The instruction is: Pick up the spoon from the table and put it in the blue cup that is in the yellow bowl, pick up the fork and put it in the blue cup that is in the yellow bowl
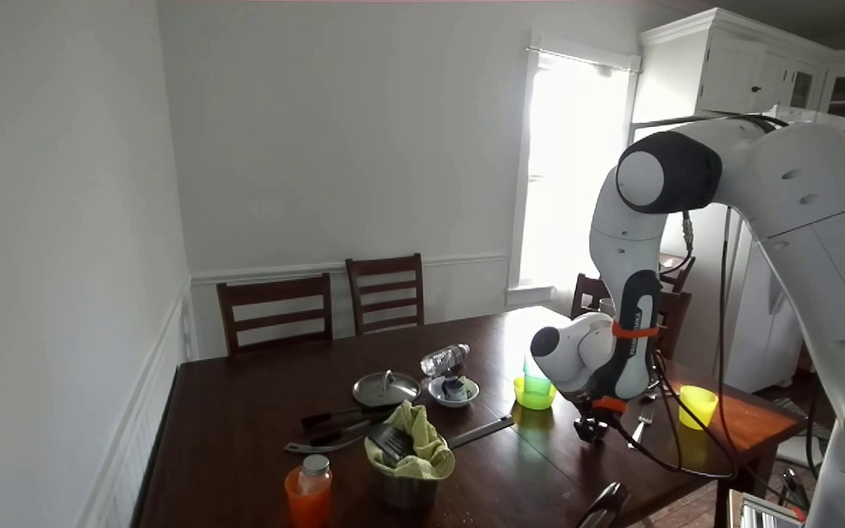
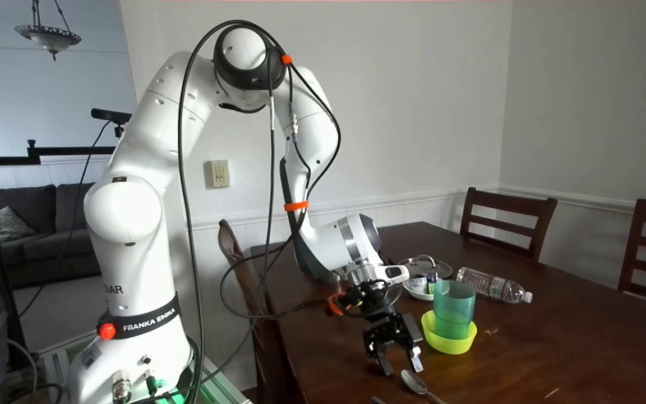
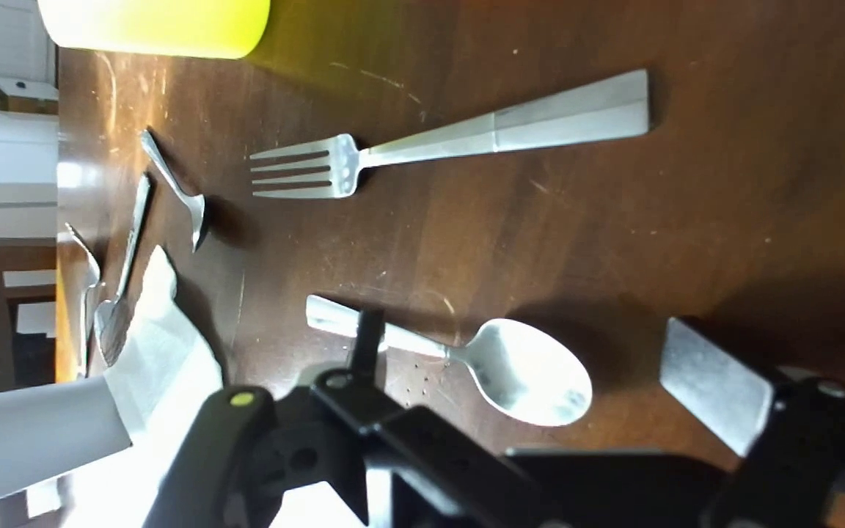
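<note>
A silver spoon (image 3: 529,372) lies bowl-up on the dark table; its bowl end also shows in an exterior view (image 2: 413,382). My gripper (image 3: 542,361) is open and empty above it; one fingertip covers part of the handle in the wrist view, the other is apart beyond the spoon's bowl. The gripper shows in both exterior views (image 1: 590,431) (image 2: 401,366). A silver fork (image 3: 569,117) lies beside the spoon and shows in an exterior view (image 1: 641,427). The translucent blue-green cup (image 2: 453,306) stands upright in the yellow-green bowl (image 2: 449,343); both show in the exterior views.
A plain yellow cup (image 1: 698,407) stands near the fork. More cutlery (image 3: 131,235) and a white napkin (image 3: 166,352) lie farther off. A bottle (image 2: 494,285), pot lid (image 1: 386,389), white bowl (image 1: 454,402), steel pot (image 1: 408,491) and orange cup (image 1: 310,506) are on the table.
</note>
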`<state>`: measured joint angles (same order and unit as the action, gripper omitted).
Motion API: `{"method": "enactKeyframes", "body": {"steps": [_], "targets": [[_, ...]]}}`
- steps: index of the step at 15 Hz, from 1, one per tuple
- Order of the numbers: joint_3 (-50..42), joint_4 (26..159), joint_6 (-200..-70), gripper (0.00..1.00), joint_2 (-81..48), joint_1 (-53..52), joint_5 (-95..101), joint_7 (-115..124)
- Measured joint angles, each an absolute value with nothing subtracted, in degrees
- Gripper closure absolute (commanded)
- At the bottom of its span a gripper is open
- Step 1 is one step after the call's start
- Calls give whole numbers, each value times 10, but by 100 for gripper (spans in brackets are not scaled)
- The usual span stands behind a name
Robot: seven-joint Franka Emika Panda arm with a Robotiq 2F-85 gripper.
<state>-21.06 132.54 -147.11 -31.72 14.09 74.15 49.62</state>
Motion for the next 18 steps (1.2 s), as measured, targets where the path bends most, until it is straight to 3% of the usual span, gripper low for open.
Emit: {"method": "enactKeyframes", "body": {"steps": [3, 8, 11, 14, 16, 18], "targets": [[-209, 1320, -1472, 17, -327, 142, 763, 516], [-205, 1311, -1477, 41, -331, 150, 802, 540], [-200, 1307, -1483, 76, -333, 160, 821, 549], [-194, 1303, -1487, 96, -338, 171, 832, 554], [-191, 1299, -1489, 100, -343, 176, 840, 557], [-190, 1296, -1488, 98, -345, 181, 846, 560]]}}
